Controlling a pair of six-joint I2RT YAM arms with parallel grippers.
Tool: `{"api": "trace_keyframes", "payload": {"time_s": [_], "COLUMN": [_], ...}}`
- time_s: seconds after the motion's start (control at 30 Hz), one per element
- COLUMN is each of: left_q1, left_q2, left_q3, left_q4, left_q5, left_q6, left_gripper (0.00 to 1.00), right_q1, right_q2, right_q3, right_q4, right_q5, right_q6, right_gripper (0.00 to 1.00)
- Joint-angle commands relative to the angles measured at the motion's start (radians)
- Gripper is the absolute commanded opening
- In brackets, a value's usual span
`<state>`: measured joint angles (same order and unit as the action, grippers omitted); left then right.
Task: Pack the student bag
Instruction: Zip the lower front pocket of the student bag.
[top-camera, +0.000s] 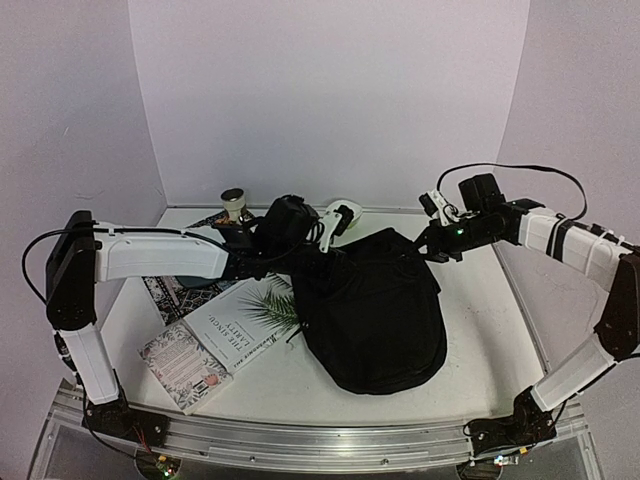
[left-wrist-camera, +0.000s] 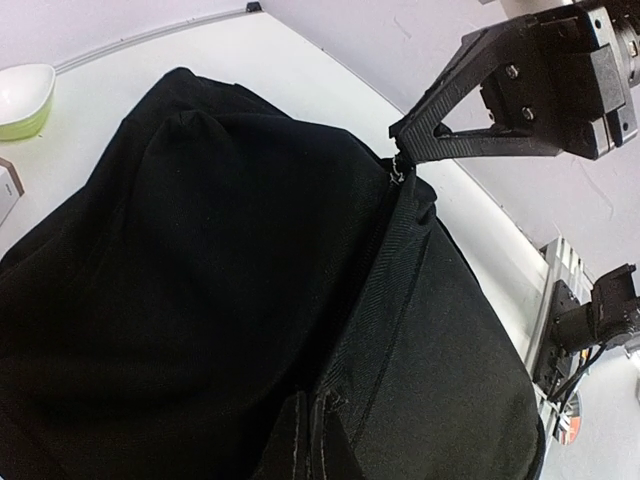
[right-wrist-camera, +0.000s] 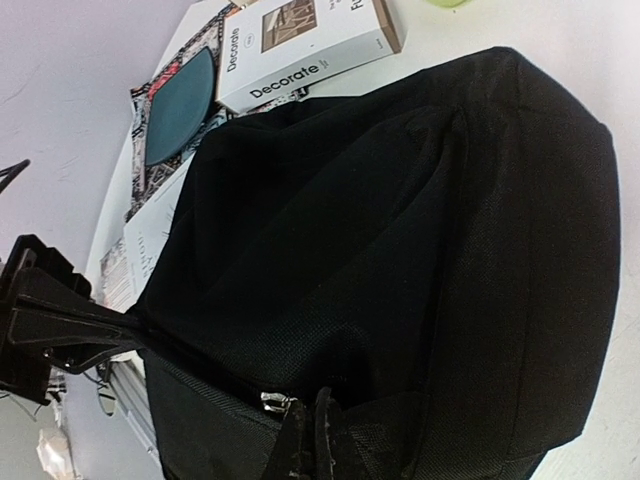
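Note:
The student bag (top-camera: 372, 310), a large black fabric backpack, lies in the middle of the table. My left gripper (top-camera: 322, 258) is shut on the bag's fabric at its upper left edge. In the left wrist view its fingers (left-wrist-camera: 300, 440) pinch the cloth beside a seam of the bag (left-wrist-camera: 200, 280). My right gripper (top-camera: 431, 247) is shut at the bag's upper right edge. In the right wrist view its fingertips (right-wrist-camera: 318, 432) close right beside the silver zip slider (right-wrist-camera: 273, 403) on the bag (right-wrist-camera: 400, 220). The left wrist view shows the right gripper's tip meeting the zip pull (left-wrist-camera: 398, 172).
A white book with a palm leaf (top-camera: 245, 312) and a pink patterned book (top-camera: 185, 366) lie left of the bag. A "Decorate" book (right-wrist-camera: 310, 45) and a patterned mat with a teal plate (right-wrist-camera: 180, 105) lie behind. A green and white bowl (left-wrist-camera: 25, 95) and a cup (top-camera: 233, 203) stand at the back.

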<state>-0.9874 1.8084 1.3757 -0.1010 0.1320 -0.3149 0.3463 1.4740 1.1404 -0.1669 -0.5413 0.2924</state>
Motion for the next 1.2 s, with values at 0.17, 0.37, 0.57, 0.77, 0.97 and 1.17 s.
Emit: {"api": "trace_keyframes", "payload": {"time_s": [0.17,0.37,0.57,0.77,0.97,1.17], "left_q1": [-0.010,-0.010,-0.010,-0.011,-0.011,-0.010], "left_q2": [0.119,0.128,0.136,0.141,0.122,0.115], "left_q3": [0.122,0.096,0.093,0.099,0.072,0.064], "left_q4": [-0.251,-0.251,-0.242,-0.233,-0.233,-0.233], "left_q5": [-0.034,-0.014,0.026,0.036,0.004,0.010], "left_q6": [0.016,0.034,0.028,0.023,0.023,0.020], "left_gripper": [0.00,0.00,0.00,0.00,0.00,0.00], "right_q1": [-0.064,-0.061,-0.049,-0.035,-0.035,-0.034], "right_q2": [0.068,0.104,0.137,0.158,0.113,0.085], "right_q3": [-0.005,-0.045,-0.047,-0.017,-0.012,-0.005], "right_q4": [-0.036,-0.005,0.037,0.046,0.044,0.050], "right_q5": [0.207,0.207,0.165,0.139,0.160,0.093], "right_q6": [0.018,0.052,0.074,0.083,0.073,0.109], "right_gripper": [0.02,0.08,0.13,0.03,0.00,0.18]}}
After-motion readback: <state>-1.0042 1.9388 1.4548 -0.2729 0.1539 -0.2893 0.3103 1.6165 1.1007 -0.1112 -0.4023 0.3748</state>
